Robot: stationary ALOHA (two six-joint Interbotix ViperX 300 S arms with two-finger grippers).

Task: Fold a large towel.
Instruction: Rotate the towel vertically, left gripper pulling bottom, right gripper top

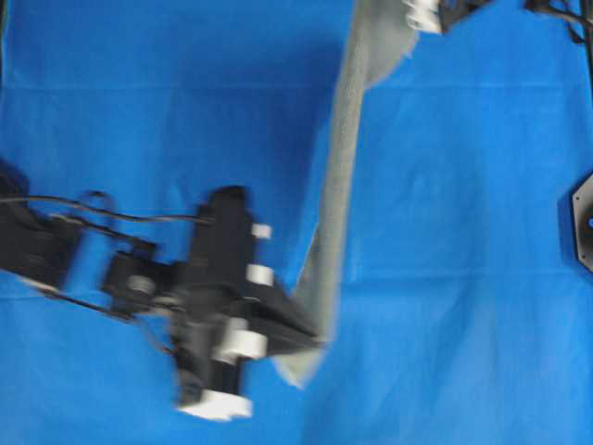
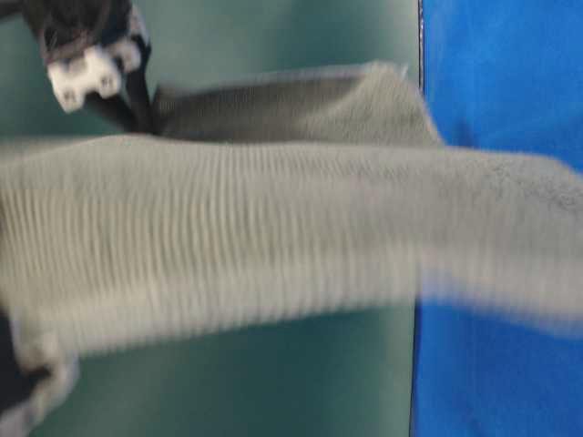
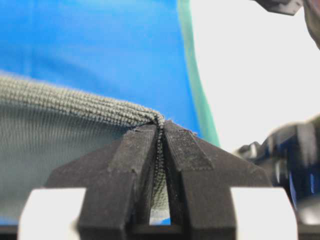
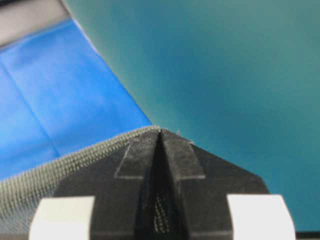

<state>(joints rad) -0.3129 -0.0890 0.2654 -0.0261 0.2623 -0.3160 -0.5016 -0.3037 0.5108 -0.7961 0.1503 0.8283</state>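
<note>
The large towel [image 1: 338, 185] is grey-green terry cloth, lifted off the table and stretched in the air between my two grippers. From overhead it shows as a narrow strip. My left gripper [image 1: 315, 339] is shut on the strip's near end. In the left wrist view the jaws [image 3: 161, 126] pinch the towel edge [image 3: 65, 120]. My right gripper [image 1: 419, 13] is shut on the far end at the top edge of the overhead view. In the right wrist view it [image 4: 161, 131] clamps the towel border [image 4: 30, 190]. The table-level view shows the towel [image 2: 273, 246] blurred across the frame.
A bright blue sheet [image 1: 139, 93] covers the table under the towel. A black mount [image 1: 582, 222] sits at the right edge. Dark arm parts [image 1: 556, 9] show at the top right. A green wall [image 2: 273, 45] stands behind.
</note>
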